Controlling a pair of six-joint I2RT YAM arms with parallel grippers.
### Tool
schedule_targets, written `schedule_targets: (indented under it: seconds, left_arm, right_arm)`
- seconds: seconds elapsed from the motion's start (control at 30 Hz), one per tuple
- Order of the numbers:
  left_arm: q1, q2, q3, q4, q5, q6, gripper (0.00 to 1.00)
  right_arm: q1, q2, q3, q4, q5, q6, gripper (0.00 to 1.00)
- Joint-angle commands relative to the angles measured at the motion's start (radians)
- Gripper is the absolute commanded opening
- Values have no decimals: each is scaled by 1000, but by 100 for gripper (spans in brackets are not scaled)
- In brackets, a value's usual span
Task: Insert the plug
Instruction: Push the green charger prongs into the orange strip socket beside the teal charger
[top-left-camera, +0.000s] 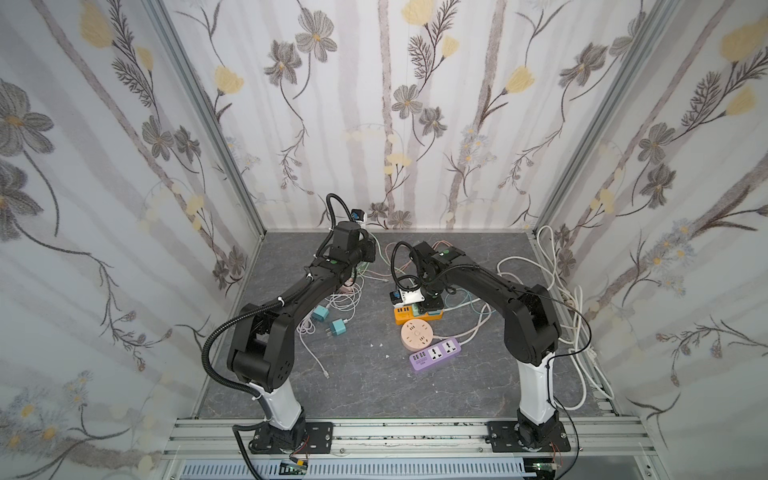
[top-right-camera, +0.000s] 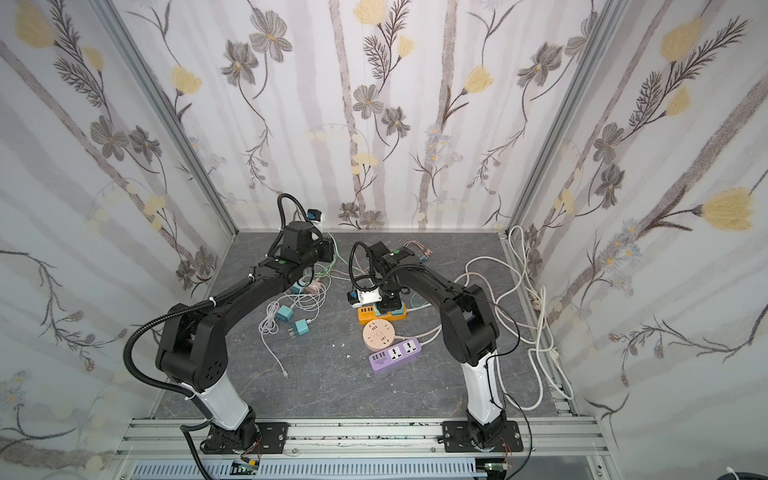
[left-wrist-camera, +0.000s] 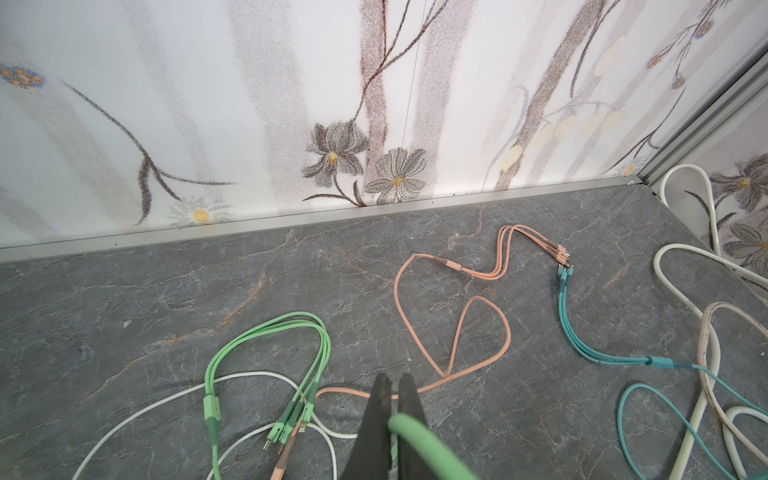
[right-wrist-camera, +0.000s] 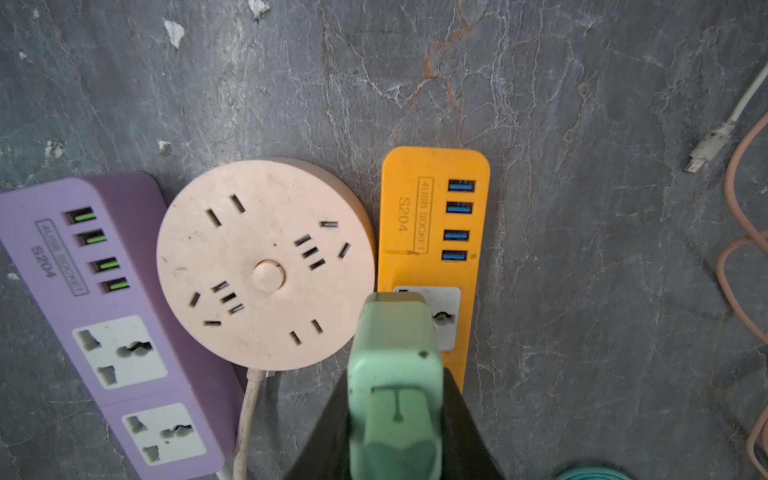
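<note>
Mint-green plug (right-wrist-camera: 395, 332) sits clamped between the two black fingers of the right gripper (right-wrist-camera: 395, 374), directly over the white universal socket (right-wrist-camera: 446, 316) of the orange power strip (right-wrist-camera: 432, 224), which lies on the gray stone-patterned tabletop (right-wrist-camera: 582, 208) just beside a round pink socket hub (right-wrist-camera: 266, 266) and a purple power strip (right-wrist-camera: 95, 299). The step in hand looks like the insertion itself: alignment over the socket, or the start of the push. The prongs are hidden under the plug body, so I cannot tell whether they have entered the holes. The plug's long axis runs along the gripper's line of approach, its recessed back face toward the wrist camera and its prong end pointing down at the strip, close to upright. Its body covers the socket's hub side while one hole on the far side shows uncovered, so the next move probably calls for a small sideways correction and then a straight downward press without tilting. The left gripper (left-wrist-camera: 395, 380) is clenched shut well away above loose cables; a blurred green cable (left-wrist-camera: 415, 432) crosses it, and whether it is pinched I cannot tell.
</note>
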Motion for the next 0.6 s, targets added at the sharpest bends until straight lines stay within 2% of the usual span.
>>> schedule_targets:
  seconds: [0.0, 0.23, 0.57]
  left_arm:
    - [1, -4, -5, 37, 0, 8, 0]
    - [1, 0, -13, 28, -4, 18, 0]
    - [1, 1, -15, 18, -7, 25, 0]
  right_arm:
    - [1, 5, -16, 26, -14, -11, 0]
    - [-4, 29, -80, 106, -2, 2, 0]
    - [-24, -18, -121, 212, -5, 38, 0]
